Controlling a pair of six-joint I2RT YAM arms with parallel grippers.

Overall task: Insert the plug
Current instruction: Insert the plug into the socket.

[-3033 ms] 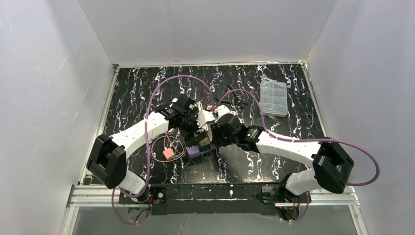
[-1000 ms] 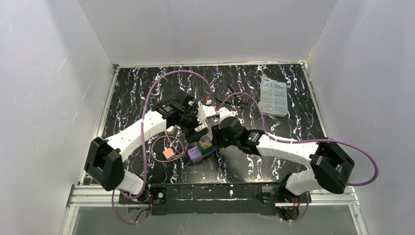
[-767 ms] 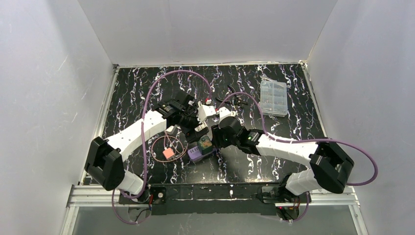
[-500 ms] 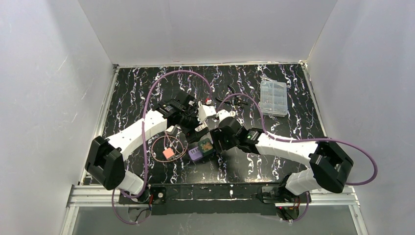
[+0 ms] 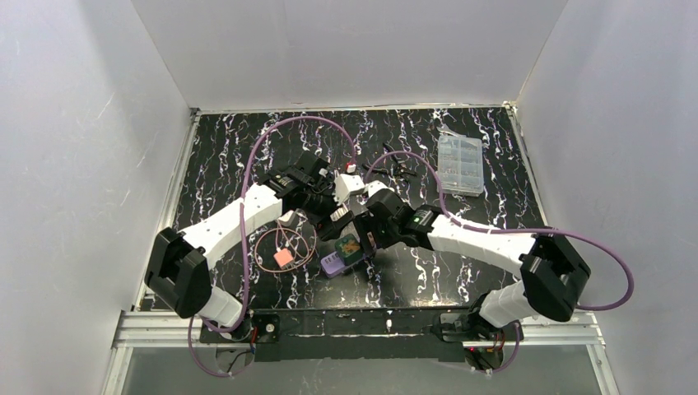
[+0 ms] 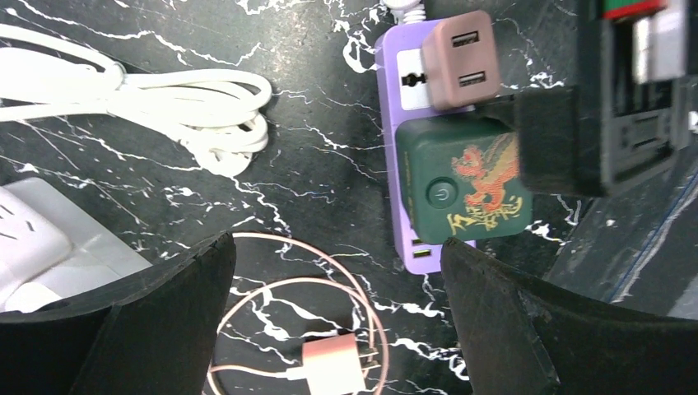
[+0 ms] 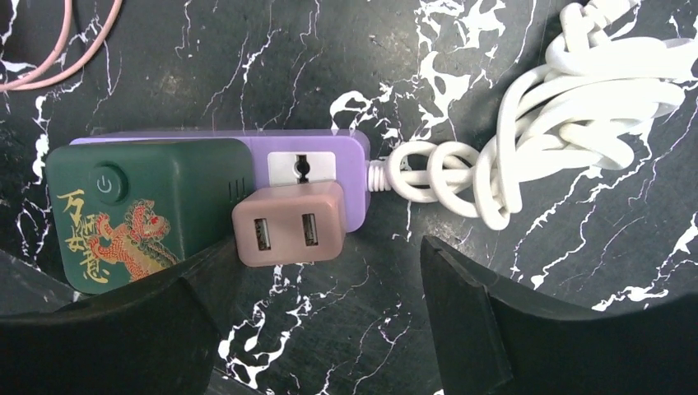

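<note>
1. Tabletop (image 5: 395,284) is carrying a purple power strip (image 7: 346,164) near the middle.
2. Left gripper (image 6: 337,247) and right gripper (image 7: 329,243) are hovering over it, both spread, gripping nothing.
3. Brown plug is sitting in the strip, just beside a green adapter; insertion is looking done, with only withdrawal remaining.

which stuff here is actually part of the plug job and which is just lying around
Job:
purple power strip
brown usb charger

Lying about:
green adapter, sitting on the strip
pink cable with plug
clear parts box
white block
</note>
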